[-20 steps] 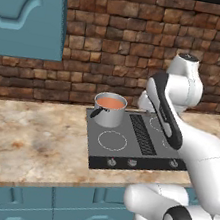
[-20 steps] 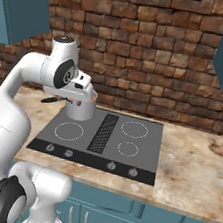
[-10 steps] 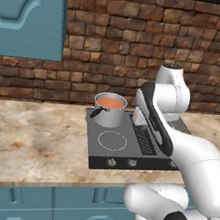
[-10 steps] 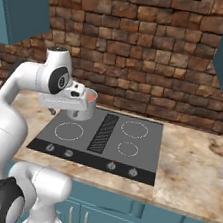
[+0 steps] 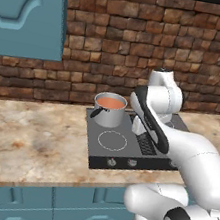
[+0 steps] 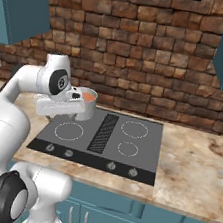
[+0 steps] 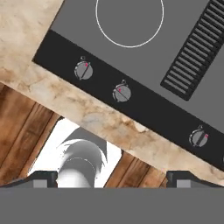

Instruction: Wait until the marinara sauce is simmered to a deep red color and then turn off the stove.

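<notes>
My arm has swung lower and nearer over the flat dark grey stove (image 5: 127, 140), bringing the tool (image 7: 111, 177) above the small round front knobs (image 7: 121, 92) (fingertips spread, holding nothing). The orange-red marinara sauce (image 5: 110, 102) sits in the grey steel pot (image 5: 108, 112) far-left, likely still simmering.

A brick wall (image 6: 141, 62) rises ahead of the hand, with blue cupboards (image 5: 30, 10) hung high to either side. Speckled stone counter (image 5: 26, 138) spreads below it, blue cabinet doors (image 6: 133, 218) under that, and a wooden floor (image 7: 22, 131) underneath.
</notes>
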You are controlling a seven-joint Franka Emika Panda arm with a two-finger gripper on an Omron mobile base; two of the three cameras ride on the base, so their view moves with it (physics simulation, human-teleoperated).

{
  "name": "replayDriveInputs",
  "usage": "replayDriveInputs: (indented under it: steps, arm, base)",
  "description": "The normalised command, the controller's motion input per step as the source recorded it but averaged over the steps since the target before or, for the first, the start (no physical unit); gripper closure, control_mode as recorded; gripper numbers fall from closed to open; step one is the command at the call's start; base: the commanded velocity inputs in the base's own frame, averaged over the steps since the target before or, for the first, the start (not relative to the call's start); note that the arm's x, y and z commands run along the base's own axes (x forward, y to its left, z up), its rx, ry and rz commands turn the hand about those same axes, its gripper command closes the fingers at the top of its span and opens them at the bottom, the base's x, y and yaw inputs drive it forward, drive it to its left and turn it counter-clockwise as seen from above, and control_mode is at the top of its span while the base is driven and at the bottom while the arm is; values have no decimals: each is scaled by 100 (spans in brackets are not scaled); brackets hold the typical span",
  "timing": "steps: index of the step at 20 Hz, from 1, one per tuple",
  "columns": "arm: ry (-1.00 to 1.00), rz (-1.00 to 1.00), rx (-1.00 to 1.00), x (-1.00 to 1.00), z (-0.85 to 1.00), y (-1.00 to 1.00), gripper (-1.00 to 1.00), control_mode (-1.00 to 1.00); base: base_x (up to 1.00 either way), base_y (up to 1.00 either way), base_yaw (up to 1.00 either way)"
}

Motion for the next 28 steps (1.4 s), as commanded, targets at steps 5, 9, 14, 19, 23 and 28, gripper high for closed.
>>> replayDriveInputs:
  steps: [5, 9, 14, 19, 23, 28]
  arm:
    - [6, 32, 0, -8, -40, -11, -100, -100]
    - [6, 24, 0, -14, -39, -12, -100, -100]
    - [8, 20, 0, -14, -40, -8, -100, -100]
    - [0, 10, 4, 0, -23, -5, -100, -100]
    - [0, 6, 8, 0, -32, 0, -100, -100]
    - [0, 2, 4, 0, -30, 0, -100, -100]
  base:
    - [0, 0, 0]
    - [0, 0, 0]
    - [0, 0, 0]
    - [0, 0, 0]
    - [0, 0, 0]
    - [0, 0, 0]
